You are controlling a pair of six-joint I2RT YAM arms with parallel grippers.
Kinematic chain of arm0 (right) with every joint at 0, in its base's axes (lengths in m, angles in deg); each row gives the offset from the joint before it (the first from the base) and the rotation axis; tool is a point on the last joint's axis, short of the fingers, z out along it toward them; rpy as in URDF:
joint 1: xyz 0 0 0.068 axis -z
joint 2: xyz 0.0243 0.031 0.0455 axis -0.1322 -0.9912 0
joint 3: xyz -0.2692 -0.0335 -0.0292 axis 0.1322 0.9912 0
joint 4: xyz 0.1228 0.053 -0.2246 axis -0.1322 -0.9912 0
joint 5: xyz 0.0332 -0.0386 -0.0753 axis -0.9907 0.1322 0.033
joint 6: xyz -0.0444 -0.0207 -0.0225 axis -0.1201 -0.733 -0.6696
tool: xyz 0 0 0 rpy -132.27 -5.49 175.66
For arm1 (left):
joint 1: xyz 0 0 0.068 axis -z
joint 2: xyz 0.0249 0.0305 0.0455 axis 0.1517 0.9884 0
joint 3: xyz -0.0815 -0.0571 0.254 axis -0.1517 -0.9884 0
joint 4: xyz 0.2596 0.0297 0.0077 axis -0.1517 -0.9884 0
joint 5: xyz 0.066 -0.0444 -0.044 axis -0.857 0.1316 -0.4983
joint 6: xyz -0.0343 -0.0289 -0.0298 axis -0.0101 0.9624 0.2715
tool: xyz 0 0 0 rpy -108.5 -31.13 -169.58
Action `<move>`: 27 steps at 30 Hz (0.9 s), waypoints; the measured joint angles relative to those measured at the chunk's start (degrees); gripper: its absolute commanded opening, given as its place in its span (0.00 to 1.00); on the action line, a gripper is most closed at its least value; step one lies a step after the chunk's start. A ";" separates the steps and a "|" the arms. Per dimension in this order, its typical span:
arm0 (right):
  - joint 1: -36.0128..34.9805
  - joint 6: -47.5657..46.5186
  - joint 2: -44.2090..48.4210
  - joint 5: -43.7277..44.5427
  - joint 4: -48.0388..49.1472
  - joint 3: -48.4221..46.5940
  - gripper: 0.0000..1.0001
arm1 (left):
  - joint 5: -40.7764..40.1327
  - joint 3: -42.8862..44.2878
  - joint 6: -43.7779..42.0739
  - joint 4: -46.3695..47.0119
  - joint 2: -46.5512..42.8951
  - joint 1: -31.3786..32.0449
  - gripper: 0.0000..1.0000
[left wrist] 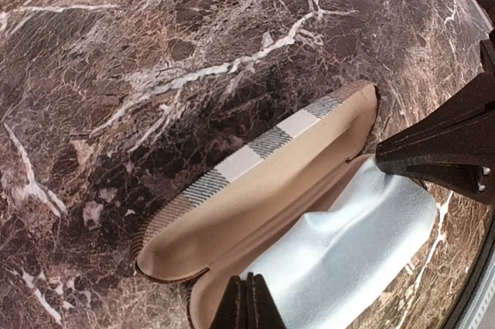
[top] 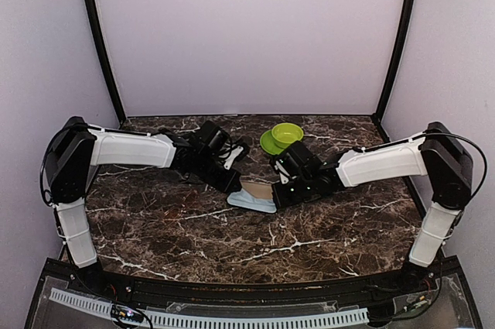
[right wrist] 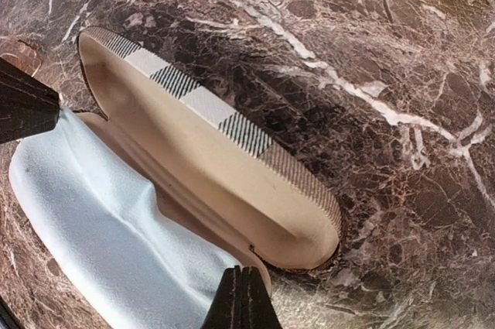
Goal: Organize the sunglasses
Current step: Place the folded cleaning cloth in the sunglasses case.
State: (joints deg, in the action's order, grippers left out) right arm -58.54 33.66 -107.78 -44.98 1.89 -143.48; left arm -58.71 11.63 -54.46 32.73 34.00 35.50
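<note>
An open glasses case (top: 261, 190) lies in the middle of the table, with a plaid outside (left wrist: 255, 147) and a beige lining (right wrist: 209, 162). A light blue cloth (left wrist: 348, 251) (right wrist: 93, 228) is draped over its lower half. No sunglasses show in any view. My left gripper (left wrist: 249, 279) is shut, its tips at the case's left end with the cloth's edge pinched between them. At the opposite end my right gripper (right wrist: 241, 271) is also shut, pinching the cloth's other end. Each wrist view shows the other gripper's dark tip across the case.
A green bowl on a green plate (top: 281, 137) stands just behind the right gripper. The dark marble table (top: 193, 228) reaches to the black frame posts and the lilac walls on three sides.
</note>
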 measured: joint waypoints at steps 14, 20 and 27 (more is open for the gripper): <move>0.00 -0.07 -0.39 -0.22 -0.02 0.00 0.00 | 0.07 0.00 -0.07 -0.20 0.39 0.00 0.00; 0.00 -0.26 -0.79 -0.20 -0.02 0.00 0.00 | 0.07 0.00 -0.07 -0.44 1.03 0.00 0.00; 0.00 -0.55 -0.87 -0.24 -0.04 -0.04 0.00 | 0.07 0.00 -0.17 -1.14 1.38 0.00 0.00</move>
State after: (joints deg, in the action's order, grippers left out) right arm -58.54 33.12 -108.65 -45.22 1.84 -143.52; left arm -58.65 11.63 -54.64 31.59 35.37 35.50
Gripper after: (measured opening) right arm 0.006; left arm 0.004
